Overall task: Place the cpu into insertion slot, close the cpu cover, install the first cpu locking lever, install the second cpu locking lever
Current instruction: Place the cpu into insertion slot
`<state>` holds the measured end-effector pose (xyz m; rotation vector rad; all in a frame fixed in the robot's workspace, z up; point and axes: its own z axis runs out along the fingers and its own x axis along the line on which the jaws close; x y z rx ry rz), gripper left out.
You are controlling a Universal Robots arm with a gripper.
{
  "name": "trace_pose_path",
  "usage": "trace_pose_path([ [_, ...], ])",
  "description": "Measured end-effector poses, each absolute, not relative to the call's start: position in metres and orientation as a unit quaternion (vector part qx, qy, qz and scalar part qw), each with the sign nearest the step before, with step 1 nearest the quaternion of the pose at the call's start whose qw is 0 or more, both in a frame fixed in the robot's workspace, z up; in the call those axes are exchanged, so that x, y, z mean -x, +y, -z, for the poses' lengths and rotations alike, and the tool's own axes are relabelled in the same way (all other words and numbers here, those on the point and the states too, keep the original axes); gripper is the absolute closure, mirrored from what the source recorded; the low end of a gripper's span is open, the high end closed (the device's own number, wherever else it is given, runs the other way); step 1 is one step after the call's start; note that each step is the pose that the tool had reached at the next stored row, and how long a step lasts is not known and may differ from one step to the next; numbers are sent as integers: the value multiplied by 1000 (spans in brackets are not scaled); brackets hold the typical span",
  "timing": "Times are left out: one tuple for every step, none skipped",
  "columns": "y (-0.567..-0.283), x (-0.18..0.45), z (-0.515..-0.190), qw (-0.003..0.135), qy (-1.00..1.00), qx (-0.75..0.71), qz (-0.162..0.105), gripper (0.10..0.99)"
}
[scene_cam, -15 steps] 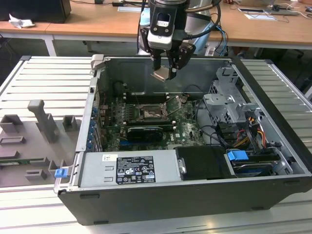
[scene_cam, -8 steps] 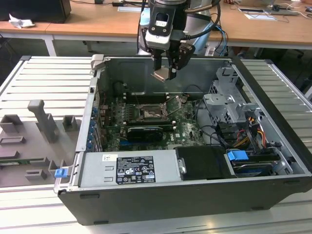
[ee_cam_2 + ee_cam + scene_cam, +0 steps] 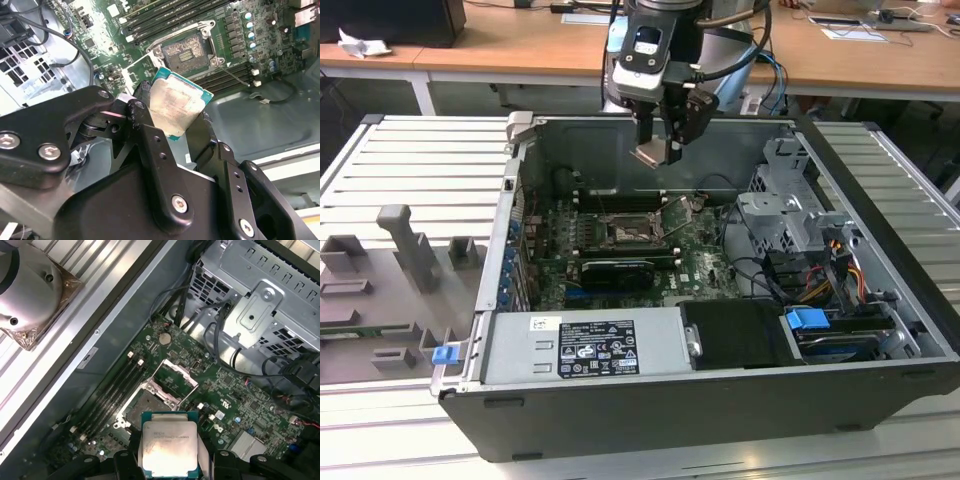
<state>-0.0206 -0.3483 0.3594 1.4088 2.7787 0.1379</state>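
Within the black metal hand (image 3: pixel 174 116), flat square silvery cpu (image 3: pixel 168 447).

Hidden behind a black finger (image 3: pixel 145 107) in the second wrist view: one edge of the cpu (image 3: pixel 176 107) and part of the raised cpu cover (image 3: pixel 134 72) beyond it. In the first wrist view, cut off by the picture's edge: most of the gripper (image 3: pixel 170 456); near edge of the cpu at or past that edge (cannot tell which). Covered by the cpu there: one corner of the insertion slot (image 3: pixel 142 407). In the exterior view, at six o'clock from the gripper, too small to tell: the insertion slot's fine parts.
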Motion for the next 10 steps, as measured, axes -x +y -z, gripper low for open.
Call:
trace_pose_path([
  [-348,21,-359,12,889,-456,-44,557],
  [-348,21,-359,12,886,-462,-44,557],
  [-348,21,-359,12,884,-465,-44,557],
  [-348,21,-359,12,882,-468,-44,557],
  [-348,21,-359,13,880,-472,-44,557],
  [-348,21,-359,13,880,-474,-44,557],
  [-348,21,-359,13,879,-475,-44,557],
  [-348,21,-359,13,878,-477,-44,557],
  [-348,21,-359,13,877,-478,-44,557],
  [-348,21,-359,13,876,-480,-44,557],
])
